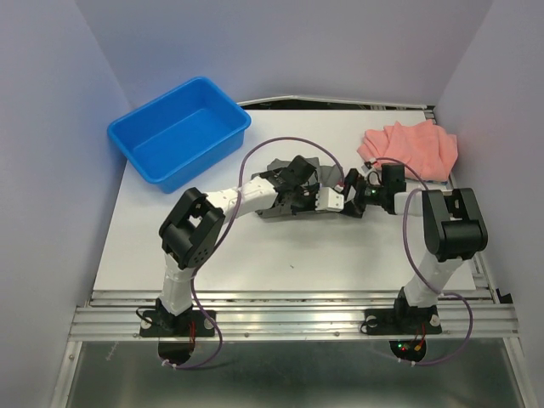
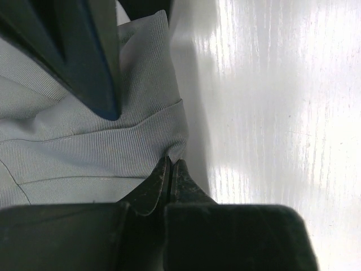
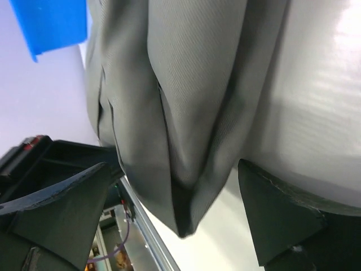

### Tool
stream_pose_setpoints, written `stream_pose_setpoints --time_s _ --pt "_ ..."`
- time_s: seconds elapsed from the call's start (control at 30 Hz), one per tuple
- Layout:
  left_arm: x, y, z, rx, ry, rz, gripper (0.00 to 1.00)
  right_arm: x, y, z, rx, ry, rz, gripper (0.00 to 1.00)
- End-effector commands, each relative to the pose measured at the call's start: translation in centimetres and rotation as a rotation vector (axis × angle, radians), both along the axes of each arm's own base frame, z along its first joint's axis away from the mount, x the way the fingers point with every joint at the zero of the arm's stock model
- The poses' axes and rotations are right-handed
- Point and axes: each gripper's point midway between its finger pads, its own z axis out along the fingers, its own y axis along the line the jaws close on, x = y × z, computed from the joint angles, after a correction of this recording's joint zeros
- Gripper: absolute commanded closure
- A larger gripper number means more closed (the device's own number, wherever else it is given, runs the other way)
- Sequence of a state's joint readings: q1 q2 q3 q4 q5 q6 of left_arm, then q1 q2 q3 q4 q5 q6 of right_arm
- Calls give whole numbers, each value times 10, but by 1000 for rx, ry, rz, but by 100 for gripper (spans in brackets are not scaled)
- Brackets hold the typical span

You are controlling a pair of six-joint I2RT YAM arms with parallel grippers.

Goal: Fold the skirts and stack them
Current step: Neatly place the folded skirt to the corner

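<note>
blue plastic tub (image 1: 180,129) at 10 o'clock on white table (image 1: 255,255), open side up; aluminium rails (image 1: 289,316) at 6 o'clock.

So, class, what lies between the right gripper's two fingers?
A fold of the grey skirt, seen in the right wrist view; the fingers stand wide apart around it.
</note>
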State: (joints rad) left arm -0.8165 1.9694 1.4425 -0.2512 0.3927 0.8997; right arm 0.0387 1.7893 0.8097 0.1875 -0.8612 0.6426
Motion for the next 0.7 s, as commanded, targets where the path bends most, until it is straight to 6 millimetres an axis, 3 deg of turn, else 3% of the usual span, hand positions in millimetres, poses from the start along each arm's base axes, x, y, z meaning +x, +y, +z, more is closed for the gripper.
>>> stream_pose_setpoints --time_s 0.0,0.27,0.43,0.53,0.67 --pt "3 -12 32 -65 -32 -29 100 23 -3 -10 18 -27 -73 0" --pt "12 -13 33 -63 -38 12 100 20 18 -23 57 48 -100 0" --pt "25 -20 36 -90 -12 54 100 21 24 -10 31 -22 -151 2" --pt "25 -25 39 -110 -18 34 100 35 15 -9 -20 -60 -221 8" --pt "25 -26 37 -103 -9 27 100 57 4 -14 -70 -50 -323 8"
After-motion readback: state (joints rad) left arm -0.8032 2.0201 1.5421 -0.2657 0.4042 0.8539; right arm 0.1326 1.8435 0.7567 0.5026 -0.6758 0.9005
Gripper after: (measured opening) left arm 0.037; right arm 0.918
